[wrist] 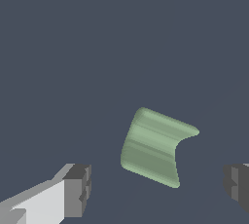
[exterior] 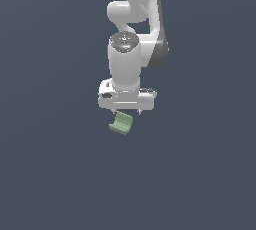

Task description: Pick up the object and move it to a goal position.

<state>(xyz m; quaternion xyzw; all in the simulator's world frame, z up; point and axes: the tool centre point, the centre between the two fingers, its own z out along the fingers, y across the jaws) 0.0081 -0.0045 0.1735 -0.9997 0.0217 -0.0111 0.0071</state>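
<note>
I see the pale green ribbed object (wrist: 154,147) lying on the dark surface (exterior: 55,174), just below the gripper (exterior: 127,112) and a touch off-centre between its jaws. They stand wide apart, empty. I'd judge a straight descent brackets it.

Spread end effector (wrist: 155,189) fingers flank green block (wrist: 153,147).

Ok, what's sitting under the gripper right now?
The pale green block, seen between the open fingers, apart from both. Its underside is hidden.
</note>
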